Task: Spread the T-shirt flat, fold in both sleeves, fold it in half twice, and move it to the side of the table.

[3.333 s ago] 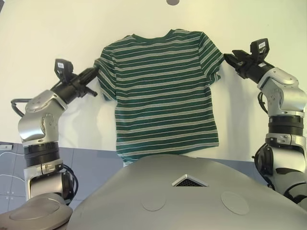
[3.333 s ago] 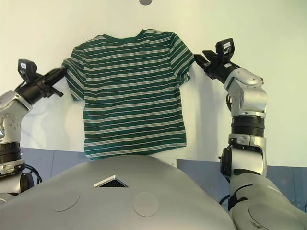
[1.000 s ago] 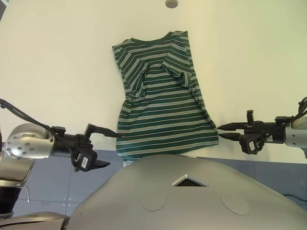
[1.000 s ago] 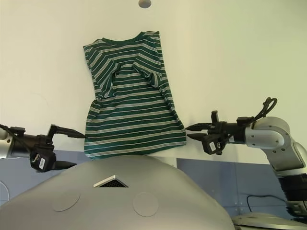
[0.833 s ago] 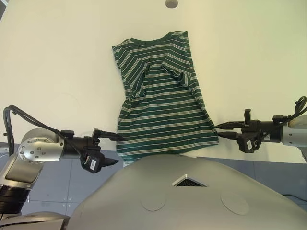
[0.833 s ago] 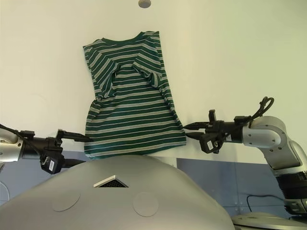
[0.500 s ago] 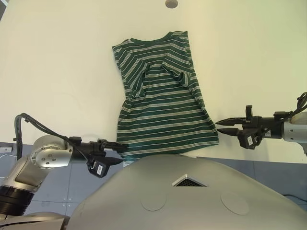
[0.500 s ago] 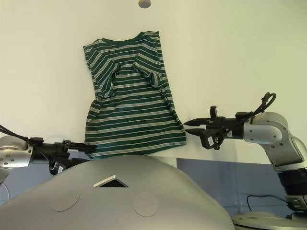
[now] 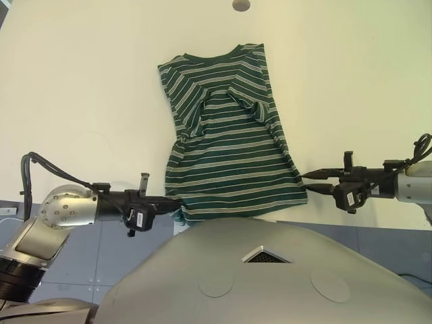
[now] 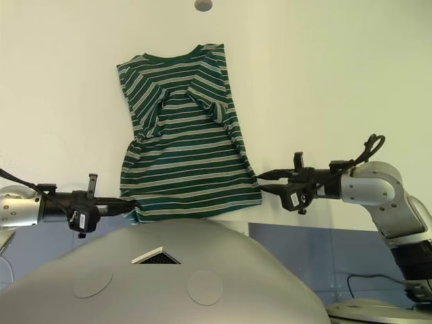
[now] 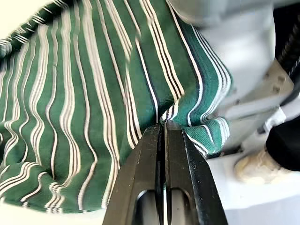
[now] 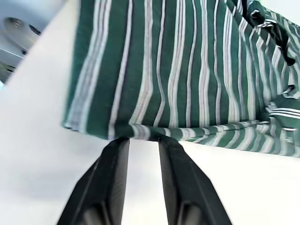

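Wide stretches of the pale cream counter [image 9: 81, 88] are found open on both sides of the green white-striped fabric T-shirt [image 9: 229, 148], which is laid mid-counter.

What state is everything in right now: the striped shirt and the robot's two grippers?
T-shirt: lying on the table, both sleeves folded in, near left hem corner bunched up.
Left gripper: shut on that bunched corner.
Right gripper: open, at the T-shirt's near right hem corner.

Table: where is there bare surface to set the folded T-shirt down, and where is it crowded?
The table has two wide bare patches: one left of the T-shirt, beyond the left arm, and one right of it, beyond the right arm. It is crowded along the near edge, where the left gripper and the right gripper meet the hem corners.
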Controlling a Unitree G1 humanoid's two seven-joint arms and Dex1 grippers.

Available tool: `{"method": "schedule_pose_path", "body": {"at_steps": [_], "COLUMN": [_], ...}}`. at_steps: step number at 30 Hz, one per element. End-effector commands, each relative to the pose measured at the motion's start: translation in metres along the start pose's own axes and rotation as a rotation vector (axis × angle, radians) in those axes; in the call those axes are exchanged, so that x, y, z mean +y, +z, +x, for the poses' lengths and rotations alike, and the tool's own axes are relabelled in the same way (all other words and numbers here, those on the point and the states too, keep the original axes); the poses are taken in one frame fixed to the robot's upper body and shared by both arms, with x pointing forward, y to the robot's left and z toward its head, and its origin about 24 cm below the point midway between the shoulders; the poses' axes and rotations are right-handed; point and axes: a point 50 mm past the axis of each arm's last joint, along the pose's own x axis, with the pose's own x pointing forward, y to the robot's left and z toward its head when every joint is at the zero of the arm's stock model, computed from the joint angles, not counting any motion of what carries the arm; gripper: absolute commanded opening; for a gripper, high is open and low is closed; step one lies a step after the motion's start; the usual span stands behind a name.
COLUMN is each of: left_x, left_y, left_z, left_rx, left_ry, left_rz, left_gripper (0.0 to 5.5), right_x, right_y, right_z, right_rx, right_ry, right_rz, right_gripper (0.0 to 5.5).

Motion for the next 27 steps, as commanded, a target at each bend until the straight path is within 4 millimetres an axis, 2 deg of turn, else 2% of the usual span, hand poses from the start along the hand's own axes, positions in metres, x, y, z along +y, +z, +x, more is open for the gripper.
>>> {"method": "schedule_pose_path", "body": {"at_steps": [1, 4, 7, 12, 17, 19, 22, 23, 25, 27], "left_x": [0.015, 0.019, 0.021, 0.020, 0.022, 0.025, 0.037, 0.044, 0.070, 0.111], "left_y": [0.006, 0.003, 0.002, -0.001, -0.005, -0.004, 0.003, 0.007, 0.014, 0.014], "left_z": [-0.007, -0.009, -0.010, -0.010, -0.010, -0.011, -0.014, -0.016, -0.024, -0.033], "left_rx": [-0.018, -0.007, -0.002, 0.022, 0.040, 0.029, 0.005, -0.013, -0.057, -0.100], "left_ry": [0.016, 0.008, -0.004, -0.030, -0.031, -0.017, 0.010, 0.028, 0.098, 0.204], "left_rz": [-0.058, -0.078, -0.083, -0.068, -0.061, -0.070, -0.095, -0.107, -0.117, -0.127], "left_gripper": [0.02, 0.02, 0.02, 0.02, 0.00, 0.00, 0.00, 0.00, 0.00, 0.00], "right_x": [0.000, 0.009, 0.008, 0.012, 0.022, 0.018, -0.011, -0.027, -0.074, -0.121], "right_y": [0.004, 0.011, 0.016, 0.011, 0.006, 0.010, 0.019, 0.019, 0.008, -0.005], "right_z": [-0.006, -0.001, 0.006, 0.011, 0.013, 0.015, 0.011, 0.004, -0.019, -0.042], "right_rx": [0.004, -0.007, -0.010, 0.053, 0.069, 0.036, -0.051, -0.064, -0.068, -0.111], "right_ry": [0.056, 0.115, 0.094, 0.146, 0.190, 0.152, 0.008, -0.040, -0.189, -0.340], "right_rz": [-0.010, -0.023, -0.070, -0.117, -0.033, 0.017, 0.144, 0.180, 0.243, 0.322], "right_gripper": [1.13, 1.13, 1.13, 1.13, 0.29, 0.02, 0.02, 0.02, 0.02, 0.02]}}
